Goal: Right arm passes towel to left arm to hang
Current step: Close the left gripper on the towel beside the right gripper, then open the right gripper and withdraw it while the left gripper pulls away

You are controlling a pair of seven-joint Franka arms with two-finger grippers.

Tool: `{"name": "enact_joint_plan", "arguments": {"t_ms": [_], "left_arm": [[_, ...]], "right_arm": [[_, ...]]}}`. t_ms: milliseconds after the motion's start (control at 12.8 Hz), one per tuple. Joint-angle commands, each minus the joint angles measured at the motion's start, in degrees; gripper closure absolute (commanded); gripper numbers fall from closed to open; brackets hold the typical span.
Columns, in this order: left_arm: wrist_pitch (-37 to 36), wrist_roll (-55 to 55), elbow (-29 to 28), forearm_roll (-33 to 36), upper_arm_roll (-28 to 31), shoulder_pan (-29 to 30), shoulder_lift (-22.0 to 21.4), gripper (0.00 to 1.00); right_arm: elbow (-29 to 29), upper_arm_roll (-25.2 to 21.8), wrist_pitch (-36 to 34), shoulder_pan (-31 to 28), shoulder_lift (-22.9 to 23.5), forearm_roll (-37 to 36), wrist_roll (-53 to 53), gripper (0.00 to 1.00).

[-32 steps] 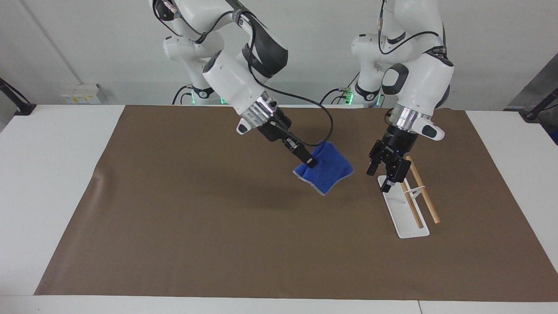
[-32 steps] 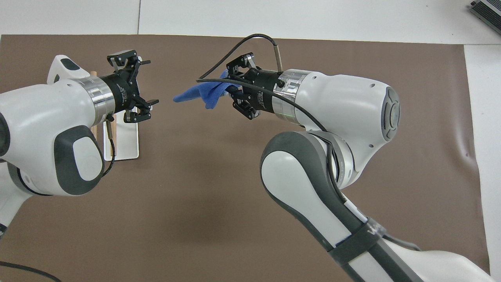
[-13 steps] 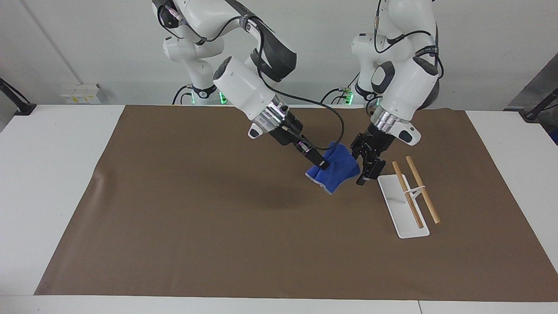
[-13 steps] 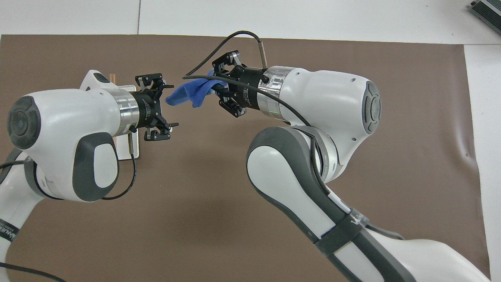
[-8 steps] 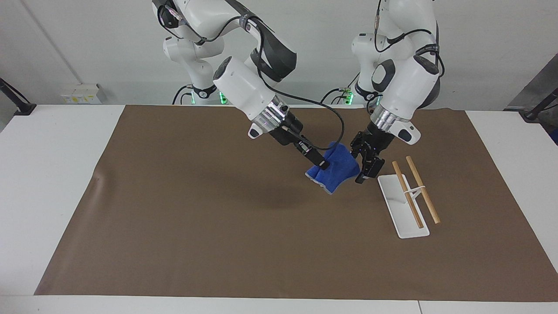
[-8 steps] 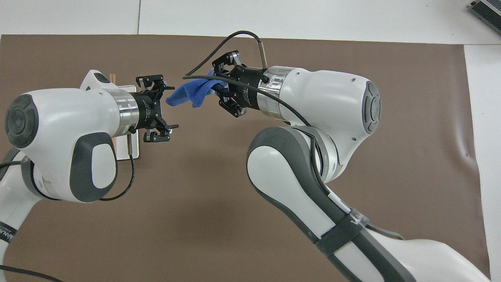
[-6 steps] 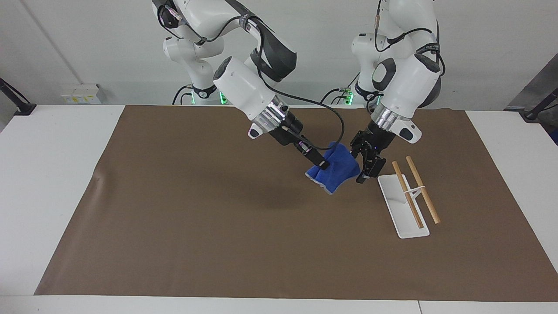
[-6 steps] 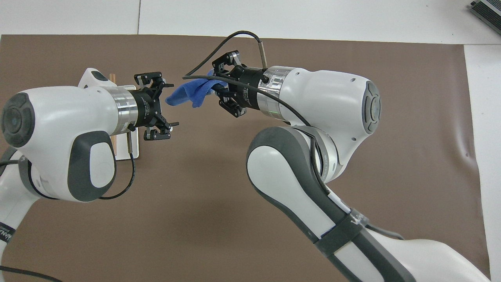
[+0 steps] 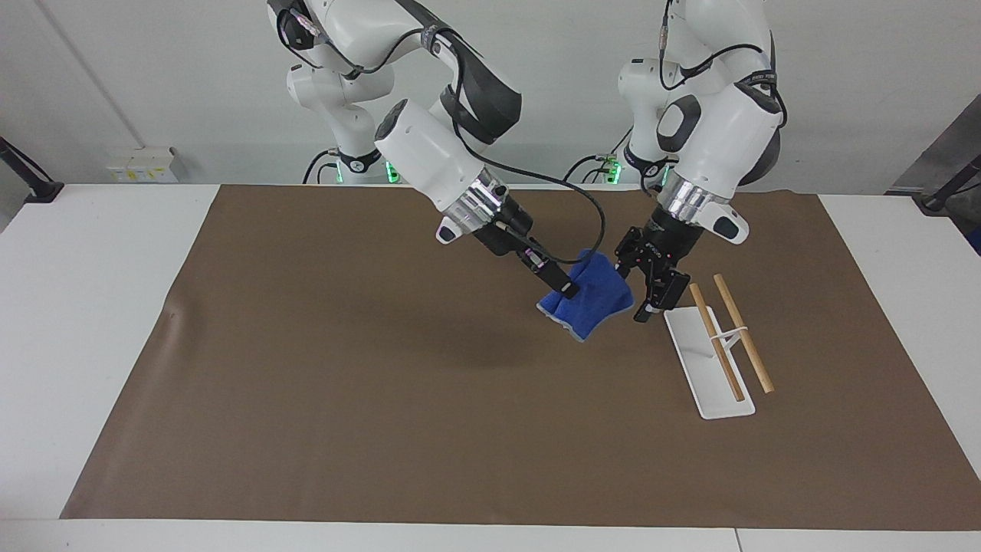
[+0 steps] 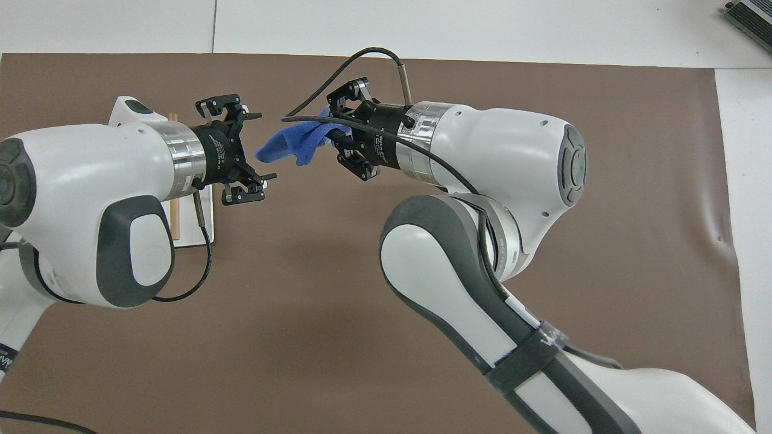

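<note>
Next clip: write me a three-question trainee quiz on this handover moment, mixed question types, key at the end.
1. True or false: the right gripper is shut on the towel.
2. The left gripper is: A) open beside the towel; B) shut on the towel; C) resting on the rack.
3. Where does the rack stand relative to the towel?

Key: 1. True. 2. A. 3. On the brown mat, toward the left arm's end of the table, with its two wooden bars bare.

Blue towel [image 9: 594,297], brown mat [image 9: 345,383], white rack [image 9: 701,376].
</note>
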Motion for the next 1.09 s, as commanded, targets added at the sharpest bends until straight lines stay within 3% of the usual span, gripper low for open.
{"name": "enact_joint_plan", "arguments": {"t_ms": [0,156,311,623,700,934,1012], "left_arm": [[1.56,-0.92,-0.42,0.20,0.70,-1.00,0.35,0.00],[1.56,-0.39,-0.68,0.20,0.79,-1.35,0.26,0.24],[1.56,0.05,-1.03,0.29,0.79,-1.35,0.17,0.39],[1.56,0.40,-1.04,0.29,0.79,-1.44,0.08,0.94],[1.56,1.45,-1.21,0.38,0.79,-1.44,0.08,1.00],[1.12,4.36,-1.21,0.38,0.79,-1.44,-0.01,1.00],[1.12,4.62,-1.21,0.38,0.79,-1.44,-0.01,1.00]], "right_arm": [[1.32,0.10,-0.67,-0.13,0.78,0.10,0.59,1.00],[1.32,0.10,-0.67,-0.13,0.78,0.10,0.50,1.00],[1.32,0.10,-0.67,-0.13,0.78,0.10,0.50,1.00],[1.24,0.10,-0.67,-0.13,0.78,0.10,0.50,1.00],[1.24,0.10,-0.67,-0.13,0.78,0.10,0.50,1.00],[1.24,0.10,-0.75,-0.22,0.78,0.10,0.50,1.00],[0.98,0.10,-0.76,-0.30,0.78,0.01,0.33,0.66]]}}
